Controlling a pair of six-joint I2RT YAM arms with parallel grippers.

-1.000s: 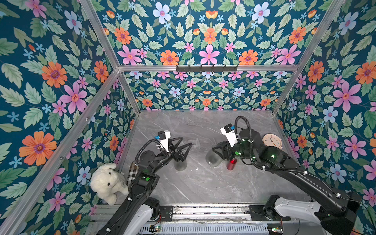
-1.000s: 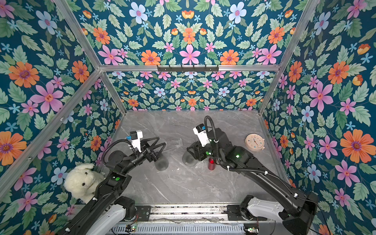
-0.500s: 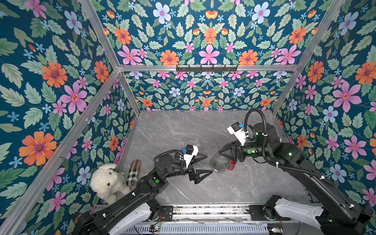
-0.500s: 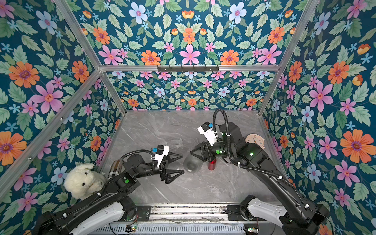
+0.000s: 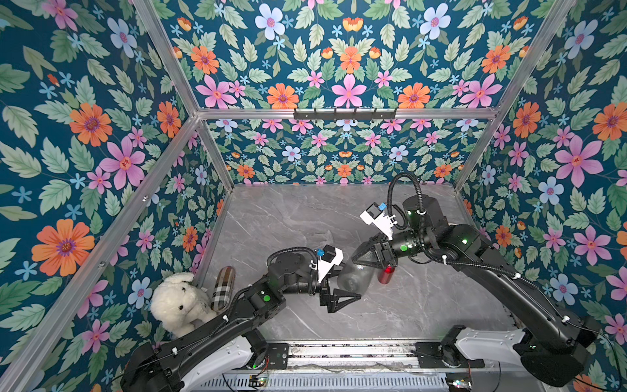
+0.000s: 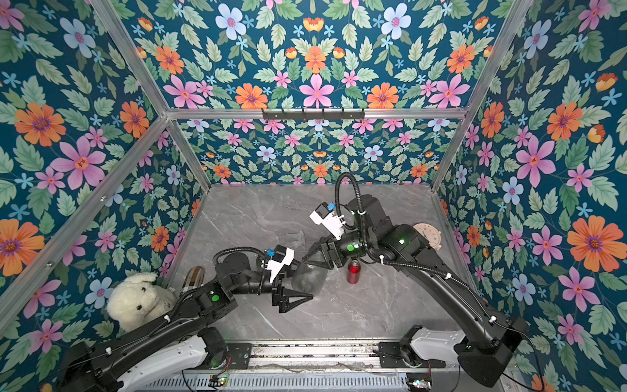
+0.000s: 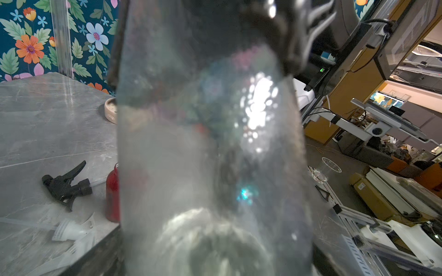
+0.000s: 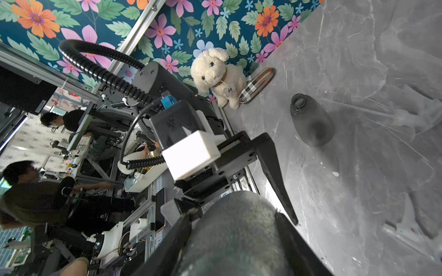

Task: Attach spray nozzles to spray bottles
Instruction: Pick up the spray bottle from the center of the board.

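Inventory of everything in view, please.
held bottle: one, smoky grey, tilted in right hand
standing bottle: one, smoky grey, on table
red bottle: one, red, upright beside held bottle
clear nozzles: two, whitish, on table
black nozzle: one, black, near red bottle
plush dog: one, cream, left corner
plaid case: one, checked, beside plush dog
round disc: one, beige, right edge
left hand: one, black, open around held bottle
right hand: one, black, gripping held bottle

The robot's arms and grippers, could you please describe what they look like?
Both the left arm and right arm are black, jointed, with white base housings, small green lights, ribbed black cables and white camera blocks at the wrists. The fingers are black, tapering triangles.
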